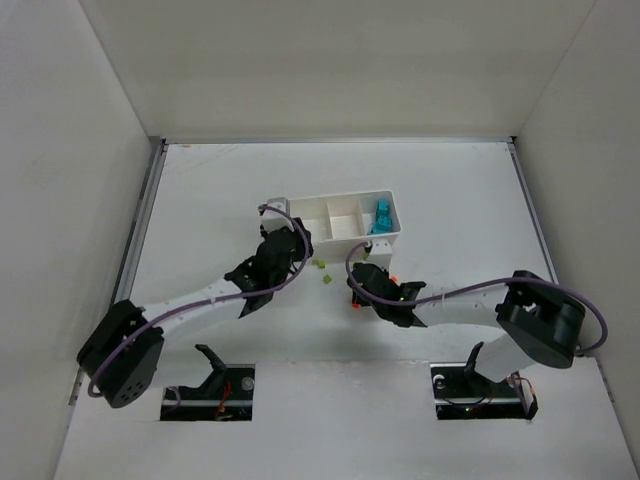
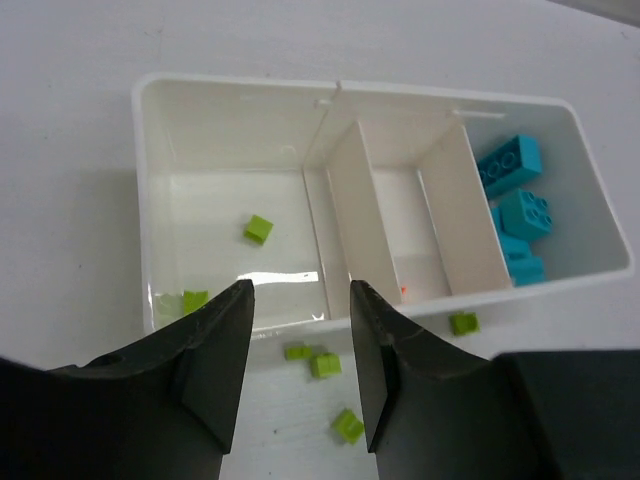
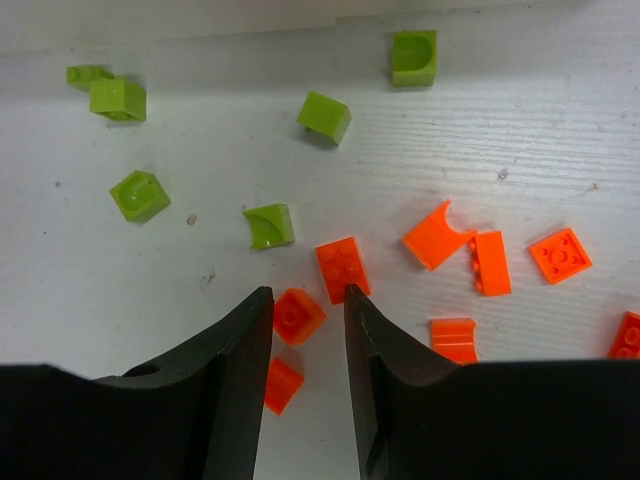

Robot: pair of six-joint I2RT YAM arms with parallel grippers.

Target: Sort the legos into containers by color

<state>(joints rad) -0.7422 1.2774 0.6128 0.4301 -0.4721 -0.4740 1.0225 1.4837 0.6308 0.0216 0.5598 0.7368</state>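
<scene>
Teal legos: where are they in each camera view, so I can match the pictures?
Top external: teal legos in the right end compartment of the white tray, above centre.
Left wrist: far right, in that same end compartment.
Right wrist: not in it.
Shared landmark: the loose lime green legos, seen in all three.

desk [image 1: 200, 200]: white, matte; faint grain and small dark specks [image 3: 191, 218] in the close view.
back wall [image 1: 330, 70], left wall [image 1: 60, 180], right wall [image 1: 600, 150]: plain white panels.
metal rail [image 1: 140, 225]: along the desk's left edge; second rail [image 1: 530, 215] along its right edge.
near board [image 1: 340, 420]: white, with two rectangular cut-outs [image 1: 240, 385].
</scene>
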